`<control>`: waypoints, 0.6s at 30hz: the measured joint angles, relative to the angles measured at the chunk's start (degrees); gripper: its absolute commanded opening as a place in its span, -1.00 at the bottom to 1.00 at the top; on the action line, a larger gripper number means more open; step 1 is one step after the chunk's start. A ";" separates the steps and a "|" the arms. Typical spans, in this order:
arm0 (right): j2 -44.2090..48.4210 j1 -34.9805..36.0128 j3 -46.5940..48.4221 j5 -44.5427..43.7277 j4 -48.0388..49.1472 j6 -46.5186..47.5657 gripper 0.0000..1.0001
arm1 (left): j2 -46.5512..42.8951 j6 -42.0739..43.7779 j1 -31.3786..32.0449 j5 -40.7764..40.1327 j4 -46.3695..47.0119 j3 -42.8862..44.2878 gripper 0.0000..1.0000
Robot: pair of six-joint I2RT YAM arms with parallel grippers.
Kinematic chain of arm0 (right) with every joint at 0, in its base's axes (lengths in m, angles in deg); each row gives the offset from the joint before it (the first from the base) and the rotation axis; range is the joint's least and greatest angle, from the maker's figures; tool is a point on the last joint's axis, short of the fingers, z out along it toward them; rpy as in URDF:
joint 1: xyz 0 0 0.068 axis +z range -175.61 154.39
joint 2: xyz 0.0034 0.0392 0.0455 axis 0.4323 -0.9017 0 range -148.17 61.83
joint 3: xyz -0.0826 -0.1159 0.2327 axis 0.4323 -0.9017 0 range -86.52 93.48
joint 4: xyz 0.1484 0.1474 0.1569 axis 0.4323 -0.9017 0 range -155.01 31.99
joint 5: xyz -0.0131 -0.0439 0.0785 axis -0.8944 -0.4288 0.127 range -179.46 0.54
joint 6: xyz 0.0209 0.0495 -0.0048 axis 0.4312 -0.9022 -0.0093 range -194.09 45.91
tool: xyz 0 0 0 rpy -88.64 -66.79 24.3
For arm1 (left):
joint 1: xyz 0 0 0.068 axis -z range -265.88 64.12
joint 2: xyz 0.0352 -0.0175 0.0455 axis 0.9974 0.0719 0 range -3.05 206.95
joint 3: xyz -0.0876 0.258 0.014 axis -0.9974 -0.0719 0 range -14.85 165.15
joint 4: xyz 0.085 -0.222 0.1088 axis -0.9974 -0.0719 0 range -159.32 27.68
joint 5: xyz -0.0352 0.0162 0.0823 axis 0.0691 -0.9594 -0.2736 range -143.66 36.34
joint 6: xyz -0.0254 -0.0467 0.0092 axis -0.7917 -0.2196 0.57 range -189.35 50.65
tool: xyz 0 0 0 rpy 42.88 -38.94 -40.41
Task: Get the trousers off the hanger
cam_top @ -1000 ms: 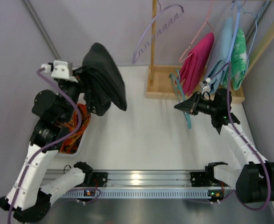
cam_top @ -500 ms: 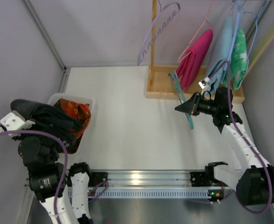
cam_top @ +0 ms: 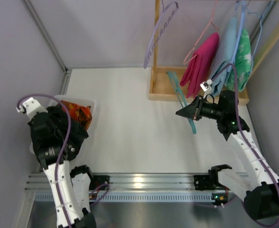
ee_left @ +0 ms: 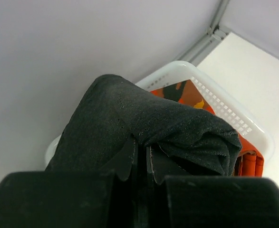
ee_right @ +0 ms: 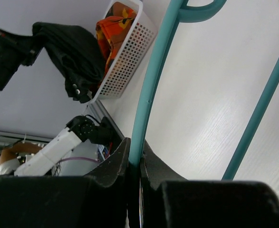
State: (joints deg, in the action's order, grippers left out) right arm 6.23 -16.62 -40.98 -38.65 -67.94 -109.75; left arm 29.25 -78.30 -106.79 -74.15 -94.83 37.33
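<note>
The black trousers hang in a limp bundle from my left gripper at the near left, over the near end of the white basket. In the left wrist view the gripper is shut on the trousers. They are off the teal hanger. My right gripper holds the hanger in the air in front of the wooden rack. In the right wrist view the gripper is shut on one thin arm of the hanger. The trousers show far off there.
The basket holds an orange-black patterned cloth. A wooden rack stands at the back right. On it hang a lilac hanger, a pink hanger with a magenta garment, and pale blue and green garments. A metal rail runs along the near edge.
My left arm swung the trousers from high at the back left down and toward me, to the basket. The right gripper and hanger barely moved.
</note>
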 measured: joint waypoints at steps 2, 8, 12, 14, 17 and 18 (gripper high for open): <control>1.29 0.52 0.55 -0.22 -1.09 0.31 -1.00 | 4.85 0.52 -0.02 2.05 4.44 -1.51 -1.00; 4.11 2.21 2.60 -0.74 -4.20 1.60 -1.00 | 22.80 3.50 1.29 5.05 19.04 -2.54 -1.00; 5.03 3.72 4.31 -1.60 -6.01 2.54 -1.00 | 31.28 6.25 4.48 5.38 24.98 -2.56 -0.63; 5.53 4.42 5.03 -1.92 -6.51 2.67 -1.00 | 33.77 7.26 5.51 6.16 27.36 -3.15 -0.11; 5.84 4.83 6.75 -2.75 -8.22 2.47 -1.00 | 35.50 8.02 5.68 7.28 29.05 -4.76 0.87; 5.86 4.90 7.72 -3.39 -9.40 2.21 -1.00 | 35.58 7.52 5.64 7.58 28.83 -5.18 0.97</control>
State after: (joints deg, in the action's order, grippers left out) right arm 12.09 -11.72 -33.27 -42.04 -77.34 -107.54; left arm 64.83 -70.78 -101.15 -66.56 -66.00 32.15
